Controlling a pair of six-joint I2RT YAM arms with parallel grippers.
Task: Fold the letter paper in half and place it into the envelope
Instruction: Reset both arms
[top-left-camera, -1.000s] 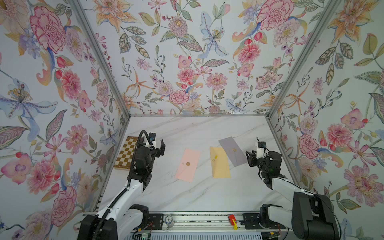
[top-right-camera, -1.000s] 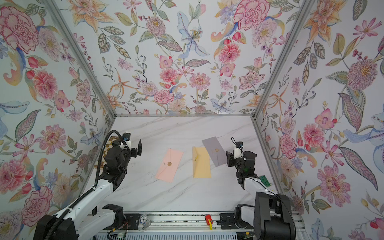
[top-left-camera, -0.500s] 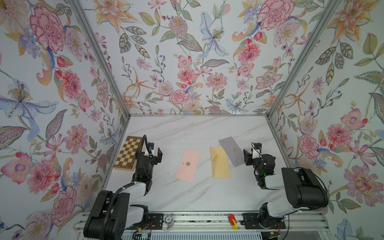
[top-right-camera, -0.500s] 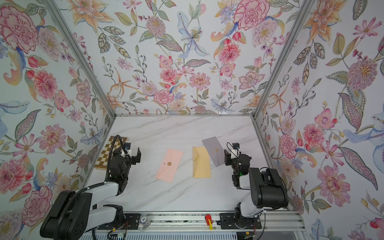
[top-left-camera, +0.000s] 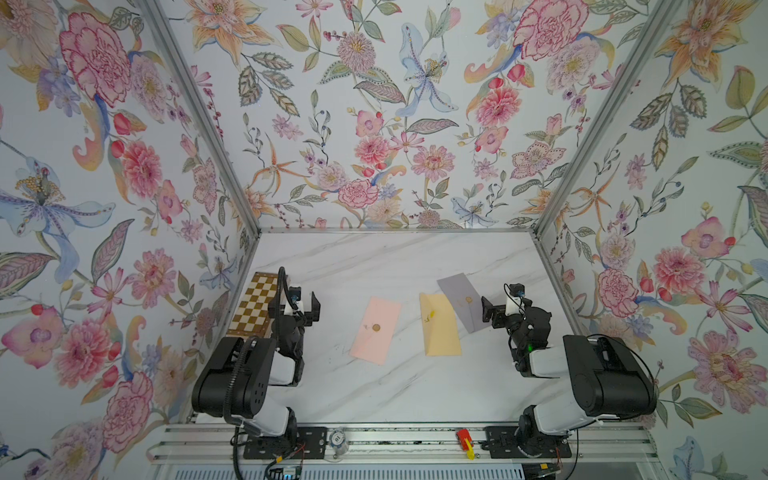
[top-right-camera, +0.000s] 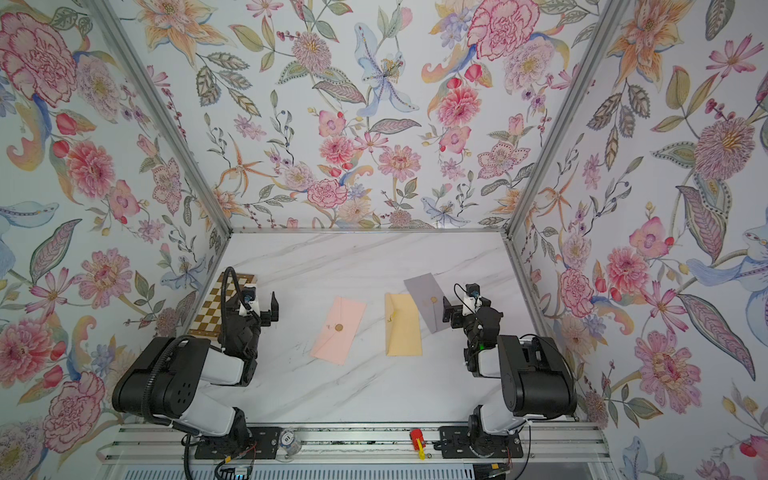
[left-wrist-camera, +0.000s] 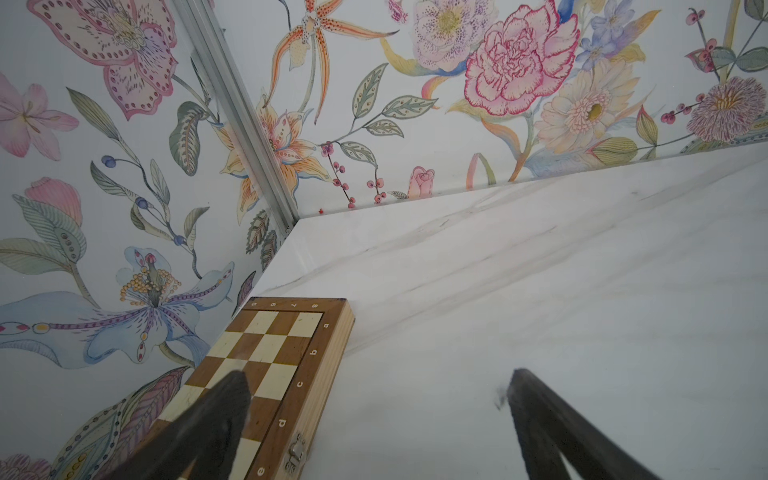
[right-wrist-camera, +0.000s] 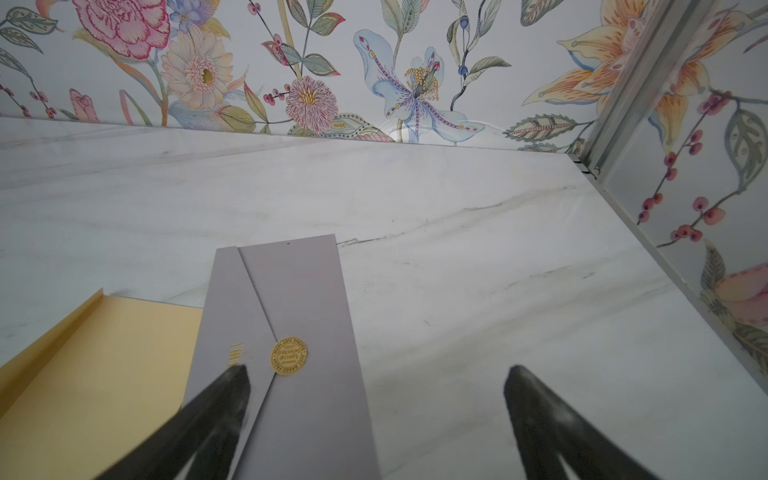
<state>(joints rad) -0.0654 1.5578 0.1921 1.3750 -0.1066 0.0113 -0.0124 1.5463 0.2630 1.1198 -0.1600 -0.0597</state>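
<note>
Three envelopes lie flat mid-table: pink (top-left-camera: 376, 330) (top-right-camera: 338, 330), yellow (top-left-camera: 440, 328) (top-right-camera: 403, 328) and grey (top-left-camera: 459, 297) (top-right-camera: 426, 295). The grey one (right-wrist-camera: 299, 299) carries a round gold seal (right-wrist-camera: 289, 357) and overlaps the yellow one's (right-wrist-camera: 104, 365) edge. No loose letter paper is in view. My right gripper (top-left-camera: 492, 311) (right-wrist-camera: 376, 370) is open and empty, low over the grey envelope's near right end. My left gripper (top-left-camera: 305, 309) (left-wrist-camera: 378, 374) is open and empty, left of the pink envelope.
A folded wooden chessboard (top-left-camera: 255, 303) (left-wrist-camera: 266, 357) lies against the left wall, beside my left gripper. Floral walls close off the left, back and right. An aluminium rail with a small red-and-yellow piece (top-left-camera: 464, 438) runs along the front edge.
Both arms have folded back toward their bases at the front. The right gripper's jaws have spread wide from about half open. The envelopes have not moved.
</note>
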